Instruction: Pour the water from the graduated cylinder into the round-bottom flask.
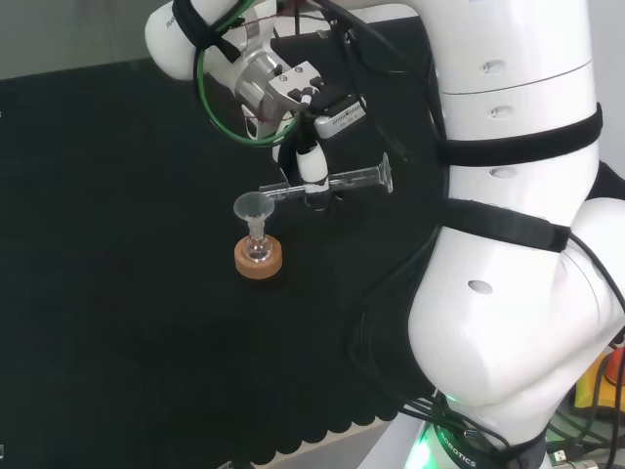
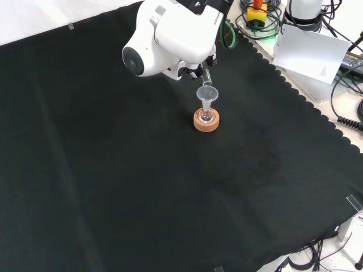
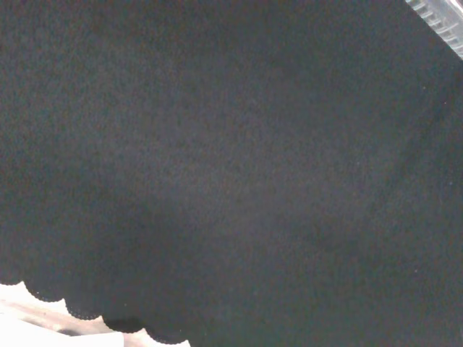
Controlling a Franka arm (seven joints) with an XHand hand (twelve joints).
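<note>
A clear graduated cylinder [image 1: 344, 182] lies nearly level in the head view, held in the hand [image 1: 311, 166], whose fingers curl round its middle. Its mouth end reaches left to the rim of a clear funnel [image 1: 253, 206], and its foot points right. The funnel stands in the neck of a small round-bottom flask [image 1: 258, 250] on a cork ring [image 1: 259, 260]. In the front view the funnel [image 2: 207, 94] tops the flask [image 2: 206, 116] on the cork ring [image 2: 206, 122], with the cylinder's tip [image 2: 207, 77] just above it under the white arm link. A ribbed clear edge [image 3: 438, 17] shows in the wrist view.
Black cloth [image 2: 113, 187] covers the bench, with a scalloped edge [image 2: 306, 107] at the right of the front view. Cables, a white sheet [image 2: 311, 52] and a red and yellow button box [image 2: 256, 10] lie beyond that edge. The arm's white links [image 1: 518, 195] stand at the head view's right.
</note>
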